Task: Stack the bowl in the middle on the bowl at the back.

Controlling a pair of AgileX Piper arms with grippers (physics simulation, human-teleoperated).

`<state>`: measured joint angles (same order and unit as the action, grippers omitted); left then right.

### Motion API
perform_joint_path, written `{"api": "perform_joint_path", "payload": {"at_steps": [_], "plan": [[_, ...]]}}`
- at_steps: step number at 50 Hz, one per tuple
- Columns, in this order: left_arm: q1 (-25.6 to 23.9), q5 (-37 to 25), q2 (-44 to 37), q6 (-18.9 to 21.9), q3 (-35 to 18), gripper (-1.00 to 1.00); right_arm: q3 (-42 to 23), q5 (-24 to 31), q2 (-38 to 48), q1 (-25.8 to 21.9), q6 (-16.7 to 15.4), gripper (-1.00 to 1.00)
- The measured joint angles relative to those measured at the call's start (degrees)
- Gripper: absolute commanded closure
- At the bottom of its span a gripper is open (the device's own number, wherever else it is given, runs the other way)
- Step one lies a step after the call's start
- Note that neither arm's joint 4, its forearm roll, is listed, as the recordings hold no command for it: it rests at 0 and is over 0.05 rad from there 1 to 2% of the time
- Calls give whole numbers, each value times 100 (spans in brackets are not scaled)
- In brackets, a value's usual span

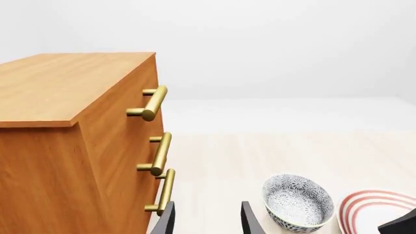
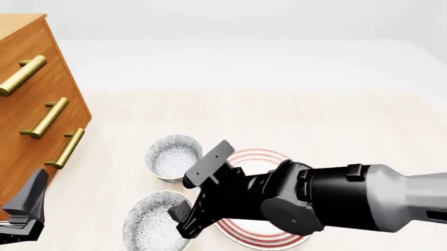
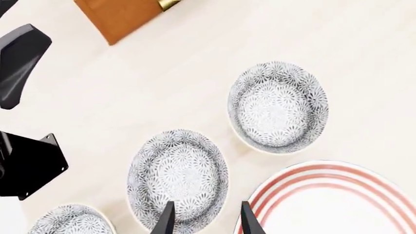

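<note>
**Stack not started: right end effector is hovering over the middle bowl**

You are holding the right end effector (image 3: 204, 217) above the near rim of the middle bowl (image 3: 177, 178), its fingers parted widely and holding nothing. That bowl is sitting on the counter (image 2: 314, 120) just beside the red-ringed plate (image 3: 338, 204), on the plate's side toward the wooden drawer chest (image 2: 28, 110). The back bowl (image 3: 278, 107) is standing upright beside the plate's far half, near the middle bowl but apart from it, and nothing is resting inside it. A third patterned bowl (image 3: 68, 219) is showing closest to you, past the middle one.

Your left end effector (image 1: 206, 219) is idling by the chest, open and empty.

Judging from this, nothing is done yet: gripping, lifting, carrying over and setting down are all remaining.
</note>
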<state>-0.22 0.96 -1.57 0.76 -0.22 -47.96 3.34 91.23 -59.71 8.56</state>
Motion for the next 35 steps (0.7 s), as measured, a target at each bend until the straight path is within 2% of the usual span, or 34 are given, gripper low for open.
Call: {"api": "perform_joint_path", "payload": {"at_steps": [13, 35], "plan": [[1, 11, -11, -1, 0, -100, 48, -243, 311, 71, 113, -100], [3, -18, 20, -5, -1, -100, 153, -689, 801, 88, 554, -100]]}}
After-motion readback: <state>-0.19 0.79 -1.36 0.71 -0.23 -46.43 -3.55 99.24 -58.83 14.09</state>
